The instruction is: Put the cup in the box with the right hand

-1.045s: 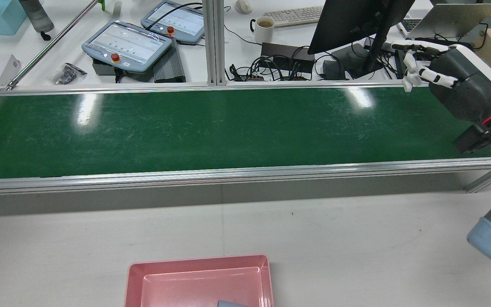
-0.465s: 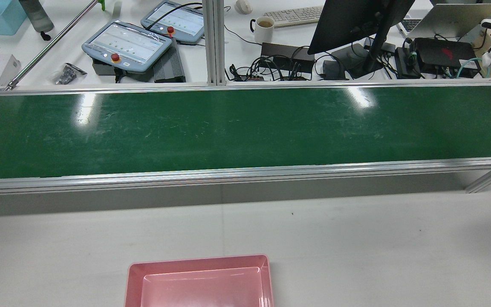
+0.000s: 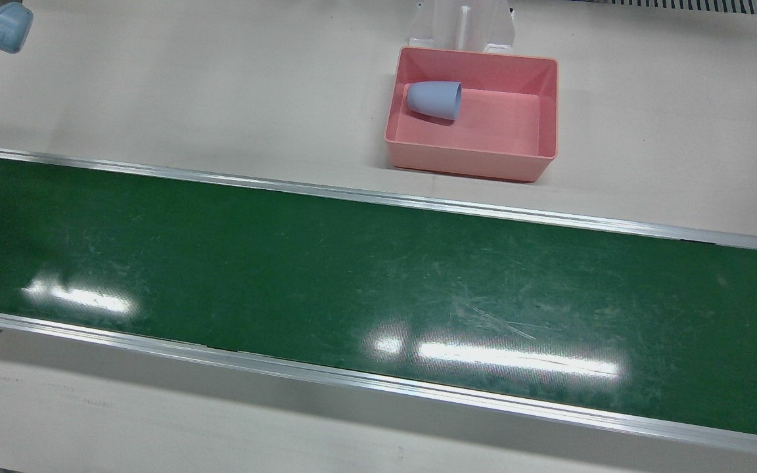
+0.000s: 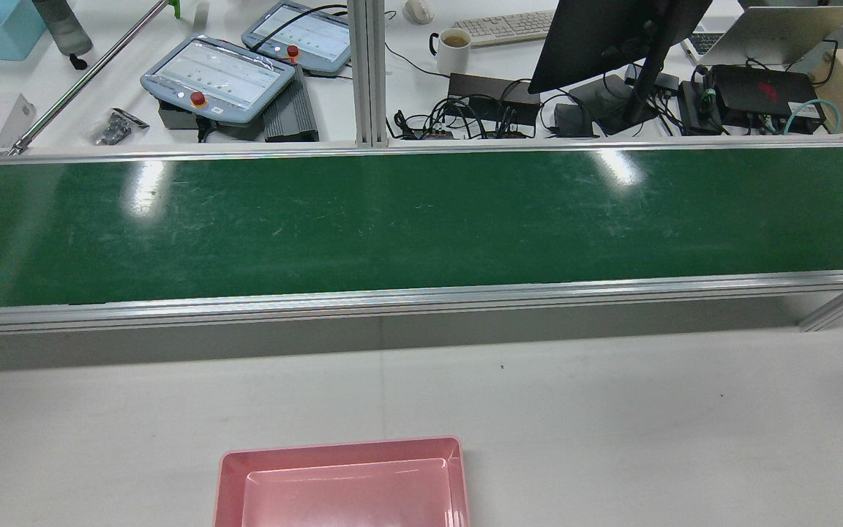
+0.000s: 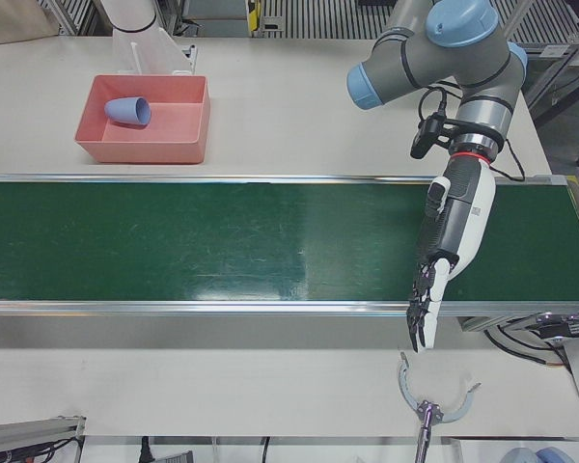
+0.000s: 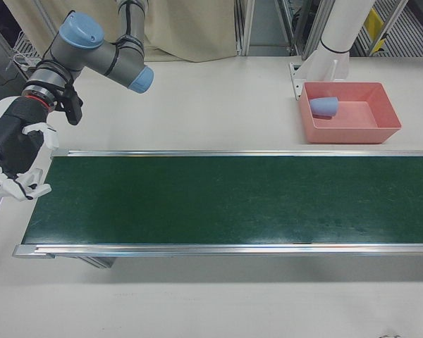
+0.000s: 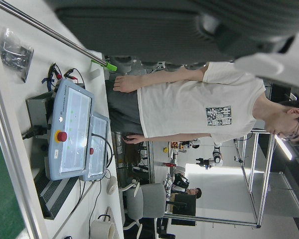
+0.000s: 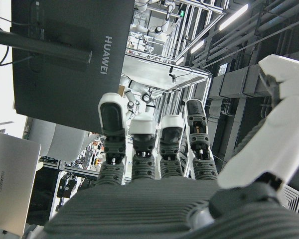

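Inside the pink box, at the corner nearest the white pedestal, we see the pale blue cup lying on its side, its open mouth turned toward the middle of the box. In the rear view only the far part of the box shows; the frame's bottom edge cuts off the rest, and the cup is out of sight there. The box sits on the white table, apart from the green conveyor belt, which is bare.

The right hand hangs at the far end of the belt, well apart from the box, holding nothing, its white-tipped fingers loosely curled and apart; the frame edge clips part of it. The left hand hangs over the opposite end of the belt, fingers stretched nearly level past its edge, holding nothing. Its own camera shows mostly a blurred dark underside, two teach pendants and a person in a white T-shirt beyond.
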`<state>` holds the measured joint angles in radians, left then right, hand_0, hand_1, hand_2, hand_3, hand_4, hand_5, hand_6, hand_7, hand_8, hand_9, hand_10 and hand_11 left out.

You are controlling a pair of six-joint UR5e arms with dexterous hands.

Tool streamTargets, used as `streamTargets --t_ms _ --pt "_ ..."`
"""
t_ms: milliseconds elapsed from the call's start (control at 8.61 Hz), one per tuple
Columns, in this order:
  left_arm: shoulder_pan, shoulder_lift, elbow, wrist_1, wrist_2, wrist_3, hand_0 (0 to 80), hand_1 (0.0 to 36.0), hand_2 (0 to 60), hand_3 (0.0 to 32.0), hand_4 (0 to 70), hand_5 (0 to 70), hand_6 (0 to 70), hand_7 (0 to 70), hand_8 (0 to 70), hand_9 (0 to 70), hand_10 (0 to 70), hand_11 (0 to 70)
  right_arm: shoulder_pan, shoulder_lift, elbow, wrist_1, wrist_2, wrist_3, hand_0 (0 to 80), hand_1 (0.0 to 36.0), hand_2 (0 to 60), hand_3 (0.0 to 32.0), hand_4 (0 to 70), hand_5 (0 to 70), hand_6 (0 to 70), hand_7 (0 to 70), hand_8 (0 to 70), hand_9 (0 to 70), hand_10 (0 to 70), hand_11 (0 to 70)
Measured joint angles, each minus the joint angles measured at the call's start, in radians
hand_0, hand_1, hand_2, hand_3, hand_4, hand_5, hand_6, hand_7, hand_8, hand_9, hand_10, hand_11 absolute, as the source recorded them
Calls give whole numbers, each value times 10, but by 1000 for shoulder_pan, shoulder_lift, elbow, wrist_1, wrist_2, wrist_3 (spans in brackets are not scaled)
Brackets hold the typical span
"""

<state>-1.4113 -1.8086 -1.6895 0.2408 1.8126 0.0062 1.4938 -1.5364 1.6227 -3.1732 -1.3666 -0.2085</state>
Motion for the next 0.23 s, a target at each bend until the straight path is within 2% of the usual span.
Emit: streamTargets --t_ms 232 --pt "0 0 1 -1 0 0 0 0 0 0 0 0 0 0 0 0 0 0 12 2 -15 1 -9 -1 387 106 310 0 142 97 377 700 539 700 349 495"
